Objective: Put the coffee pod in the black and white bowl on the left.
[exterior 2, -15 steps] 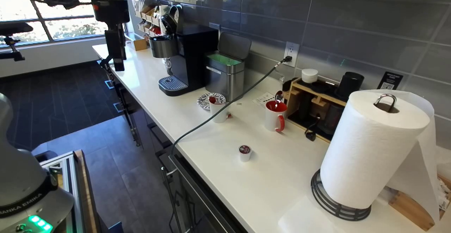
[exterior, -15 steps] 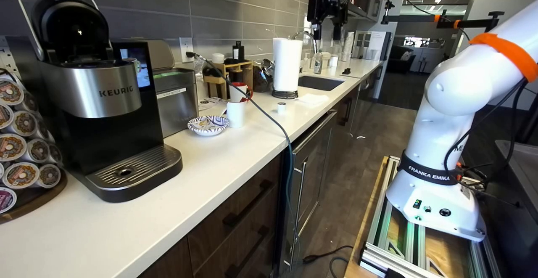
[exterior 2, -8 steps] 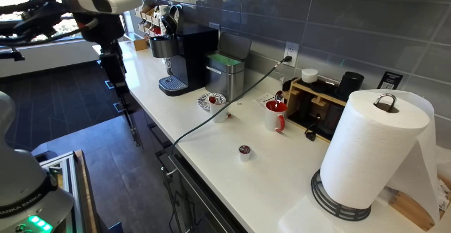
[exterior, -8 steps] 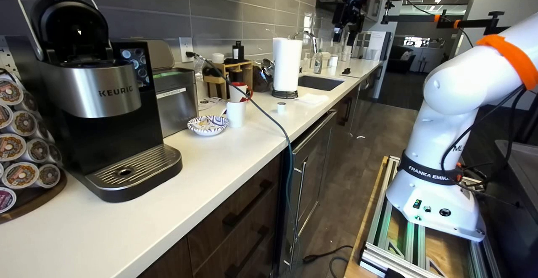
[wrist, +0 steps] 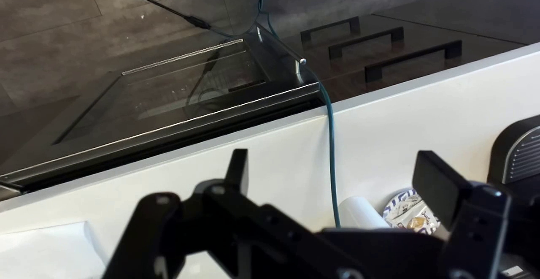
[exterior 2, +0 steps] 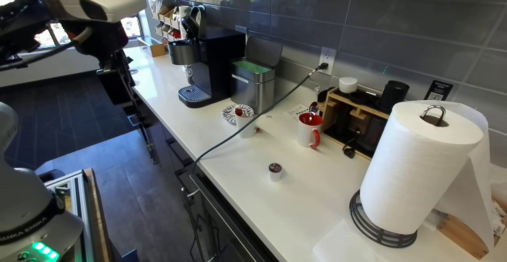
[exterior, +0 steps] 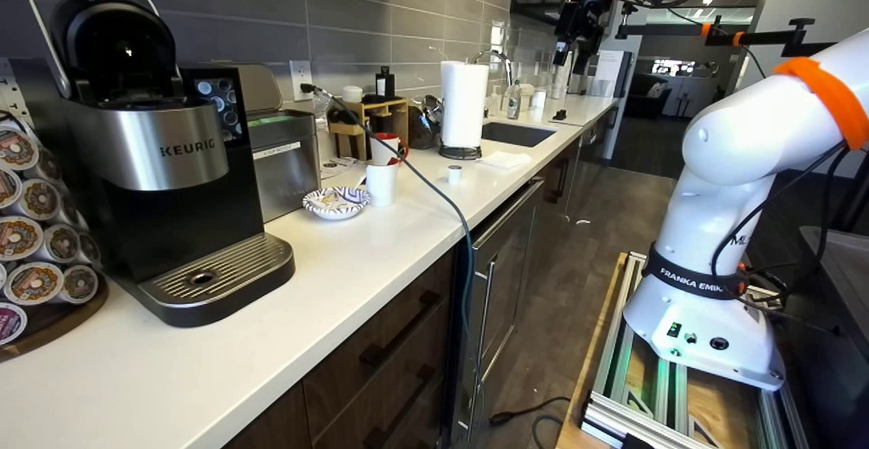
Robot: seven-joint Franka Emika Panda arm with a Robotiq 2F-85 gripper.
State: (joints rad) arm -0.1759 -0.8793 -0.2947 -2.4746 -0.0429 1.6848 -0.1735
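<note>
The coffee pod [exterior 2: 275, 172] is a small white cup with a dark red lid. It stands upright on the counter in both exterior views [exterior: 454, 174]; only a bit of it shows in the wrist view. The black and white bowl [exterior: 336, 204] sits by the coffee machine, beside a white mug, with wrapped packets in it. It also shows in an exterior view [exterior 2: 227, 114], partly behind the mug, and in the wrist view [wrist: 411, 211], partly covered by a finger. My gripper [exterior: 571, 60] is high above the counter, apart from everything. Its fingers are wide open and empty in the wrist view [wrist: 335, 173].
A white mug [exterior 2: 246, 126] stands between pod and bowl. A dark cable [exterior 2: 253, 121] runs from the wall outlet across the counter and over its front edge. A red-lined mug [exterior 2: 309, 131], a wooden rack [exterior 2: 358, 111], a paper-towel roll [exterior 2: 416, 171] and the coffee machine [exterior 2: 220, 62] stand around.
My gripper has moved to the right in one exterior view and grown larger and lower in the other, tilting as it moved. The pod, bowl and mugs have not moved.
</note>
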